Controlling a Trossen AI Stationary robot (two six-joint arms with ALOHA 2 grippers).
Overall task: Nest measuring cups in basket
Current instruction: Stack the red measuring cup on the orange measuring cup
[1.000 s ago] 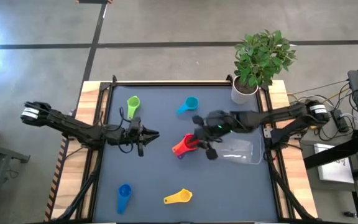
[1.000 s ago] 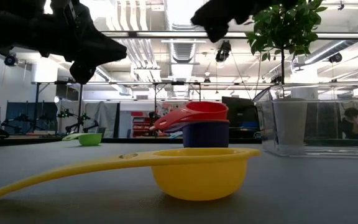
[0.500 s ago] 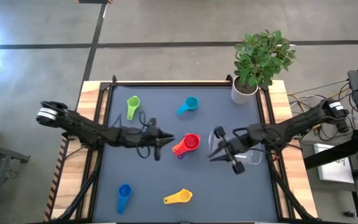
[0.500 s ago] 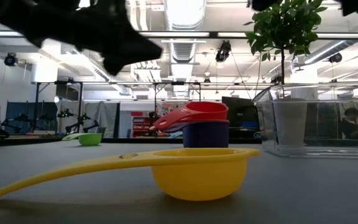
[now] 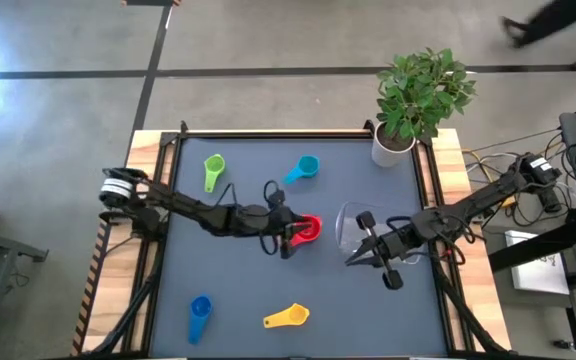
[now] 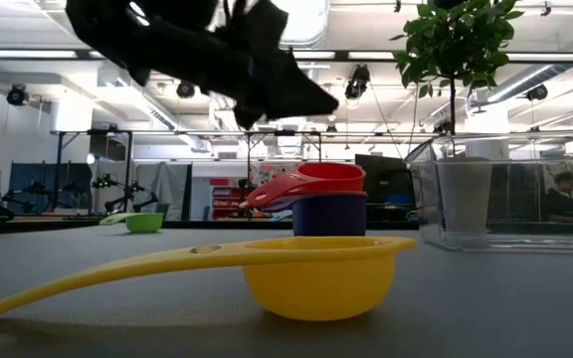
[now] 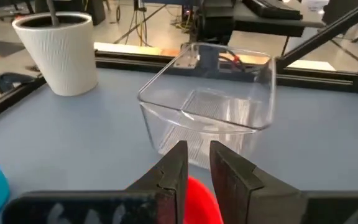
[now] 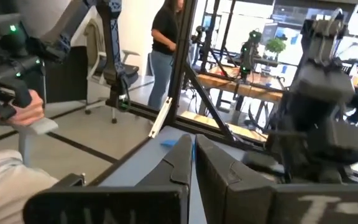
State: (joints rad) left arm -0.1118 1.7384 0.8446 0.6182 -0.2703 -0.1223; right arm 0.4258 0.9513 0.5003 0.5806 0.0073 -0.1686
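Note:
A red measuring cup [image 5: 308, 229] sits nested in a darker cup [image 6: 328, 214] at mid-table. My left gripper [image 5: 284, 238] hangs just above the red cup's handle side, a narrow gap between its fingers [image 7: 178, 163] and nothing in it; the red rim [image 7: 201, 194] shows below them. My right gripper [image 5: 352, 258] is shut in the air over the near left corner of the clear basket [image 5: 354, 214]. Green [image 5: 213, 170], light blue [image 5: 305, 168], dark blue [image 5: 199, 316] and yellow [image 5: 286, 318] cups lie apart on the mat.
A white plant pot [image 5: 392, 148] stands at the far right corner, behind the basket [image 7: 222, 106]. The dark blue cup [image 6: 316, 273] lies closest to the table's near edge. People stand beyond the table [image 8: 166, 43]; a hand [image 8: 17, 109] shows near the right wrist camera.
My left gripper has travelled toward the table's right edge, from near the green cup to the red cup. My right gripper has drawn back from the red cup toward the right edge, over the basket, and has shut. The nested red cup stays in place.

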